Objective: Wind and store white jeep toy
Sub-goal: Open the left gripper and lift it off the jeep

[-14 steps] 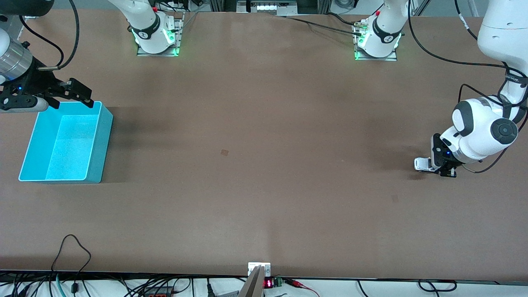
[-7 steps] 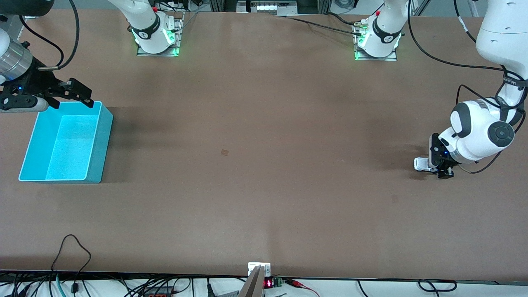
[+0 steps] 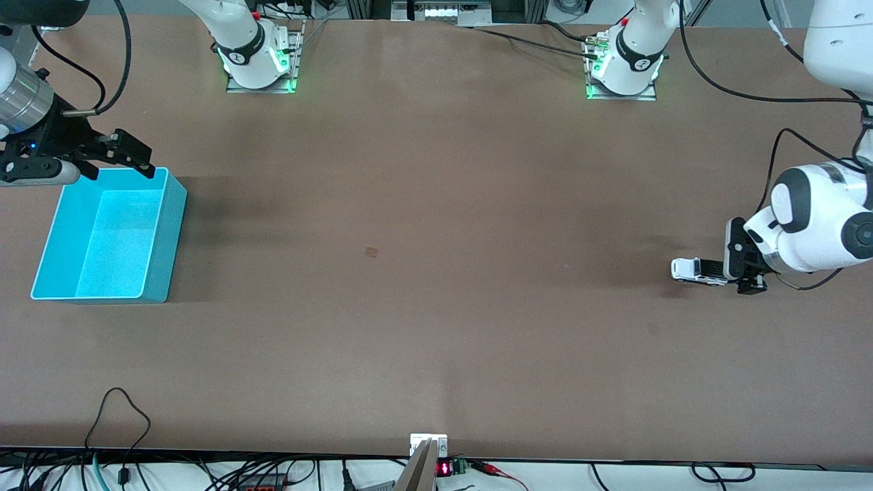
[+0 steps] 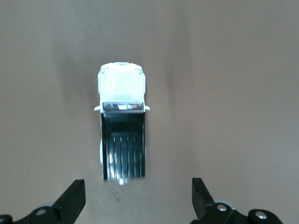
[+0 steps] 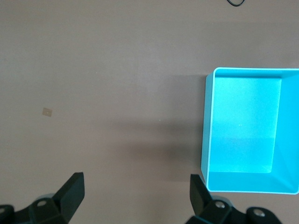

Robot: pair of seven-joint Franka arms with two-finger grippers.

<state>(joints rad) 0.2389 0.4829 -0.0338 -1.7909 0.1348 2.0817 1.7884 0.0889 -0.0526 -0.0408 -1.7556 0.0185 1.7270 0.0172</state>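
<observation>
Brown table (image 3: 436,204), bare through the middle. White jeep toy (image 3: 697,270) on its wheels at the left arm's end, well apart from the blue bin (image 3: 42,259). Left gripper (image 3: 743,273) just beside the jeep, fingers spread, not touching. Right gripper (image 3: 116,158) waits over the bin's edge, fingers spread, holding nothing.

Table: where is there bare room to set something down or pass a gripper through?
The widest bare stretch runs between the blue bin and the white jeep toy, and down to the camera-side table edge. It is tight at the bin, where the open right gripper waits, and by the toy beside the open left gripper.
</observation>
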